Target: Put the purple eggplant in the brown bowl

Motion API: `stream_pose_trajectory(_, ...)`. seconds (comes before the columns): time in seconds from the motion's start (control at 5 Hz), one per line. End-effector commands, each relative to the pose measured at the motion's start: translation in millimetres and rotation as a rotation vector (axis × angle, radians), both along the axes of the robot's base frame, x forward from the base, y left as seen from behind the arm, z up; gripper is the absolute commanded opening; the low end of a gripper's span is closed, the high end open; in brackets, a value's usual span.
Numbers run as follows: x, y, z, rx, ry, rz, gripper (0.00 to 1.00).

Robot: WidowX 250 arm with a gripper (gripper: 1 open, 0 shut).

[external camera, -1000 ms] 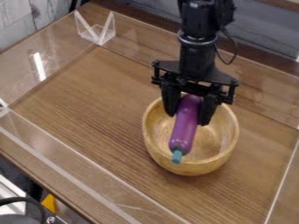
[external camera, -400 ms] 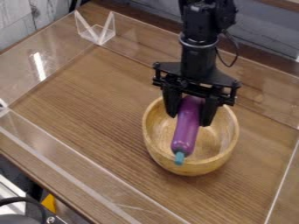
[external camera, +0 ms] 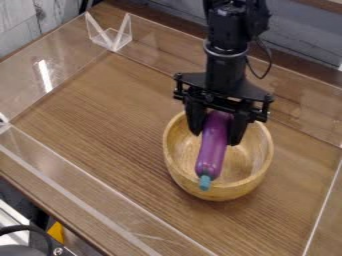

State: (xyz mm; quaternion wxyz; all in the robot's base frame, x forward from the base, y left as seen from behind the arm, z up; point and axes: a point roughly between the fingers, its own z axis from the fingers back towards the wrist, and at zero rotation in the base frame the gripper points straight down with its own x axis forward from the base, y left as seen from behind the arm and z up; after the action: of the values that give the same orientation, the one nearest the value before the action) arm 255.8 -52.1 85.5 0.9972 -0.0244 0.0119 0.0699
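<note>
A wood-grain table [external camera: 107, 110] sits inside clear acrylic walls [external camera: 40, 65], with 1 clear angled piece [external camera: 110, 32] at the back.

Arm [external camera: 234, 35]: matte black, slim cylindrical column, black cable looped at its 3 o'clock side. End effector [external camera: 223, 118]: black crossbar carrying two thin black fingers [external camera: 197, 112]. Markings and screws unreadable.
</note>
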Motion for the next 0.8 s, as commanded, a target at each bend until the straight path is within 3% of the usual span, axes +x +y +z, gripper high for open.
stream_pose_trajectory(0.0,3.4,-2.2,14.5,-0.005,-0.064,-0.003,0.0)
stream_pose_trajectory(0.6,3.0,-2.0,14.8,0.003,-0.084,0.012,0.0)
